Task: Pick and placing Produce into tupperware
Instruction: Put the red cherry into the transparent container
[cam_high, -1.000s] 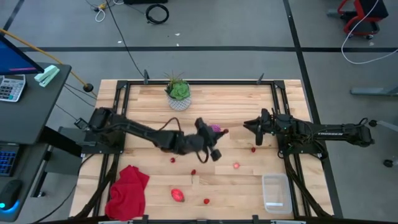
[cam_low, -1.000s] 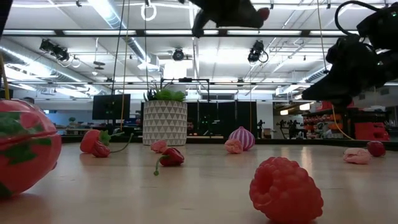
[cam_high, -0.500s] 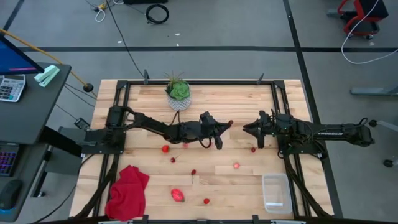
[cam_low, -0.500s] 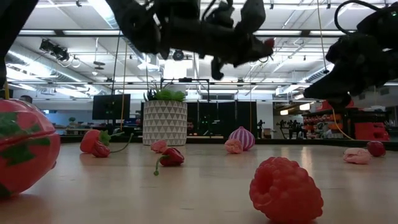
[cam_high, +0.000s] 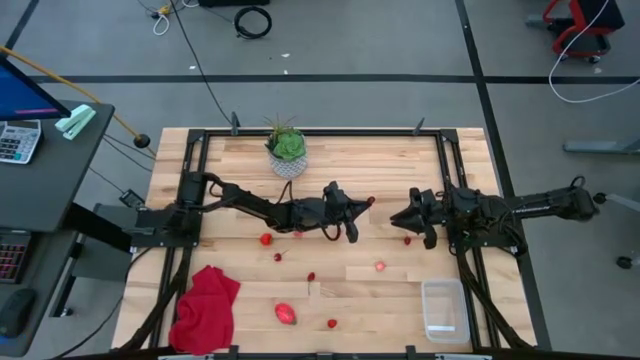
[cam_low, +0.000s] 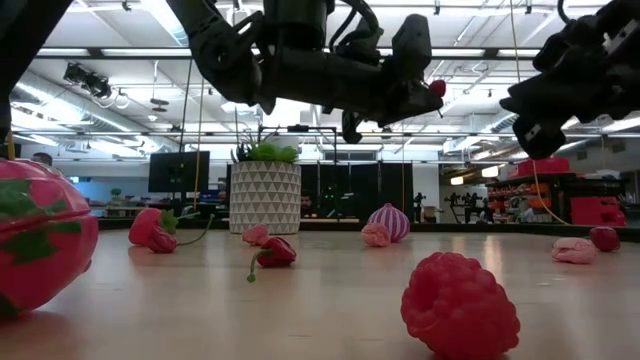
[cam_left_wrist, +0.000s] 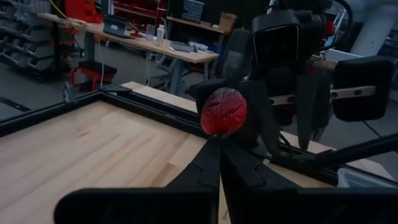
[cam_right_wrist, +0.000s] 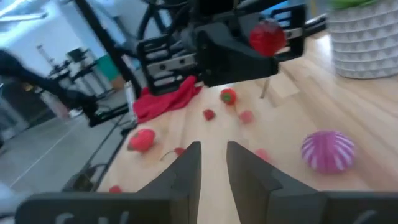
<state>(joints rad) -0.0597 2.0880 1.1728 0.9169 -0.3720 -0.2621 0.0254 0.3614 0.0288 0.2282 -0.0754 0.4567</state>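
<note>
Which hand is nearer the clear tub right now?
Right. The right hand hangs above mid-table, closer to the tub at the front right corner. The left hand, pinching a red berry, is farther toward the centre.

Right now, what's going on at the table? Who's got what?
The left claw is shut on a small red berry, held up in the air over the middle of the table and pointed toward the right arm. The right claw faces it from close by, apart, partly open and carrying nothing. The clear tub sits at the near right corner with nothing visible in it. More red pieces and a purple ball lie scattered on the wood.
</note>
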